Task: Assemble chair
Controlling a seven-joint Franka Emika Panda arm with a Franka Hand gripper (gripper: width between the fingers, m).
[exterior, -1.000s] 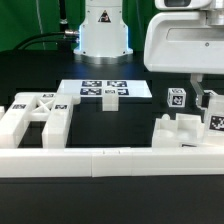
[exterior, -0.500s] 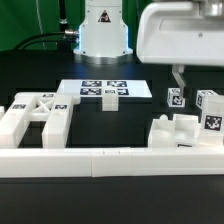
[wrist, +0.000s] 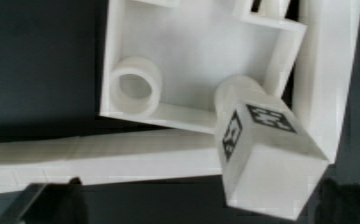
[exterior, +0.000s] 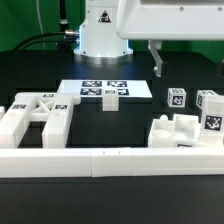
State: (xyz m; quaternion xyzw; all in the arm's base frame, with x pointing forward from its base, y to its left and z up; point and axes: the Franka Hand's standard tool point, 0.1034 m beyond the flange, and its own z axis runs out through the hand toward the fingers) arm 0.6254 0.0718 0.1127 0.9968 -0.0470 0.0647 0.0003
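Note:
The chair is in loose white pieces. A flat X-braced panel lies at the exterior view's left. A frame piece, a tagged square post and two small tagged blocks stand at the right. My gripper hangs above the table, behind the post, touching nothing. In the wrist view its dark fingertips stand far apart, so the gripper is open and empty. Below it are a frame piece with a round hole and a tagged post.
The long low white border rail runs along the front and shows in the wrist view. The marker board lies at the middle back, with a small white block at its front edge. The robot's base stands behind it.
My gripper has risen and moved toward the exterior view's left, away from the square post. The frame piece and the post have shifted slightly left; the other pieces stay where they were.

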